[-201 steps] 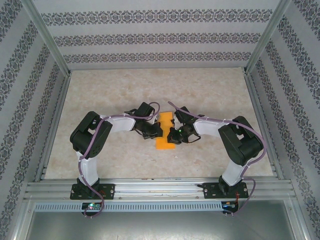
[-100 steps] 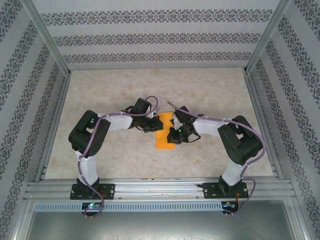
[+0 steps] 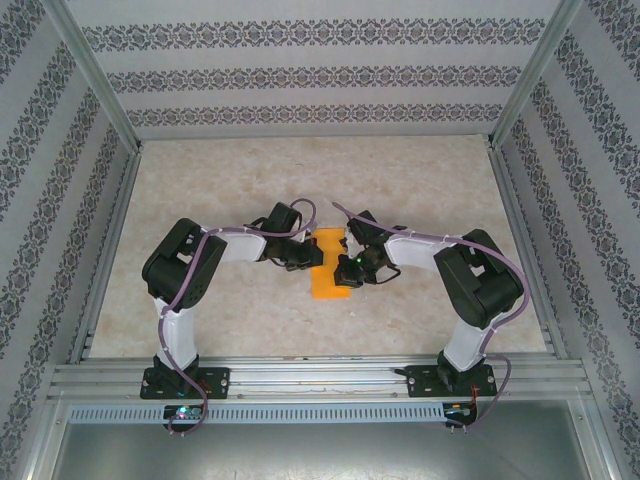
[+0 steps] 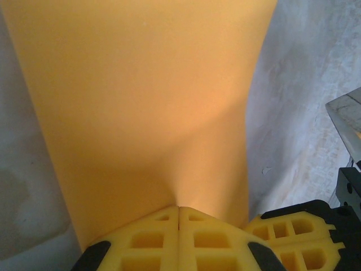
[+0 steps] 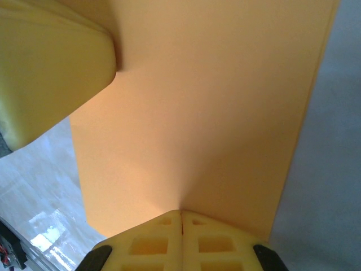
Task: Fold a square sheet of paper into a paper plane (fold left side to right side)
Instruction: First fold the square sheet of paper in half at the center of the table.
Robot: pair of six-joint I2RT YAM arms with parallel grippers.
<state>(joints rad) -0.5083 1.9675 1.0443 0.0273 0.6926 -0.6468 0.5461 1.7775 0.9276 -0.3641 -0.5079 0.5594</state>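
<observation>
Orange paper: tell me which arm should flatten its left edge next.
Left, probably. The left hand, shut, rests at the left edge of the orange paper; the right hand, also shut, sits on the opposite edge and would have to cross over.

We can read no text, label, brand, number or sign anywhere in these views.
</observation>
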